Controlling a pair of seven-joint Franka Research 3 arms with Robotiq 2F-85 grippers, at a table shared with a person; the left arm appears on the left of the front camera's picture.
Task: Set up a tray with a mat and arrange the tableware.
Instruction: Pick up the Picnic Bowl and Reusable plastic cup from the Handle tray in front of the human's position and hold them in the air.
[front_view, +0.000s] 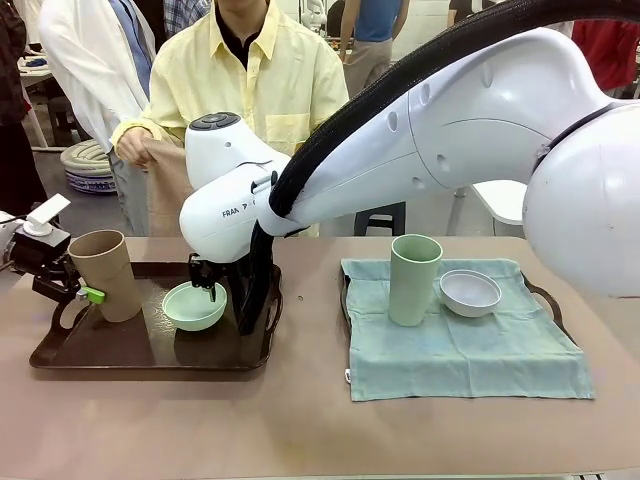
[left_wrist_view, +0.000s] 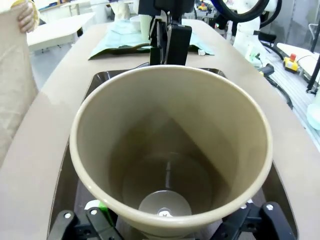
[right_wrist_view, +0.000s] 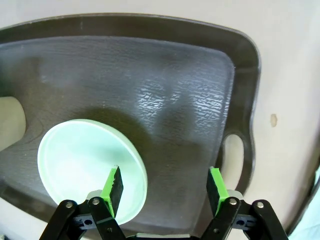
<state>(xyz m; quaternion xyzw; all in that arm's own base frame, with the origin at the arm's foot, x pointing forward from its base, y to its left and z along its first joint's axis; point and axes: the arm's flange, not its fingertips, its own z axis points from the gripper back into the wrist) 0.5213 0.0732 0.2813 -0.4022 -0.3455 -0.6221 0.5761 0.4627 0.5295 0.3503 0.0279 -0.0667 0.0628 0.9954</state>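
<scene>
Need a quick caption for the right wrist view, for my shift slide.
Right gripper open above the dark tray, one finger over the mint green bowl.

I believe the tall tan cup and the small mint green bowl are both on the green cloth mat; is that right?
Not quite: the front view shows the tall tan cup and the small mint green round bowl both on the bare dark plastic tray, not the pale green cloth mat.

"FRAN" lettering on the right arm's wrist housing (front_view: 226, 196)
</scene>
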